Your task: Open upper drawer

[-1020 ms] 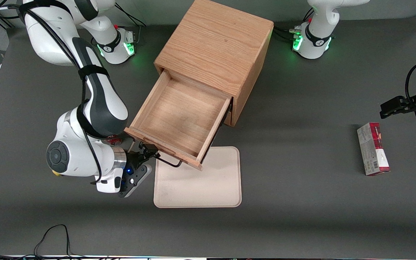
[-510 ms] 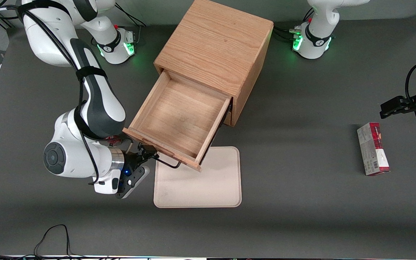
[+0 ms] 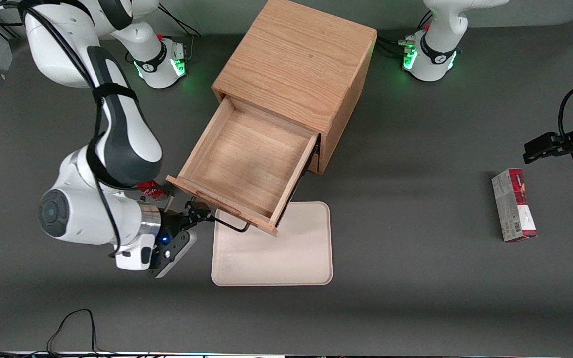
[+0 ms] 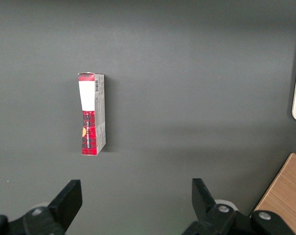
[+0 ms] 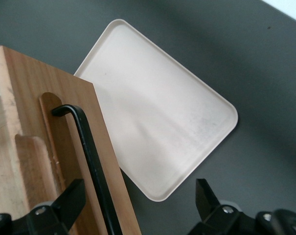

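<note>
The shallow light oak upper drawer [image 3: 246, 166] stands pulled out at frame centre; the black two-finger gripper [image 3: 198, 214], fingers apart, sits beside its black wire handle [image 3: 231, 224].

A dark grey matte table [image 3: 416, 298] fills nearly the whole front view, evenly lit, with soft broad shadows lying across it; a black cable [image 3: 75, 323] loops at its edge nearest the front camera. Green light [image 3: 179, 67] glows on the surface farthest from that camera; a pale wall strip [image 3: 207, 15] shows above.
</note>
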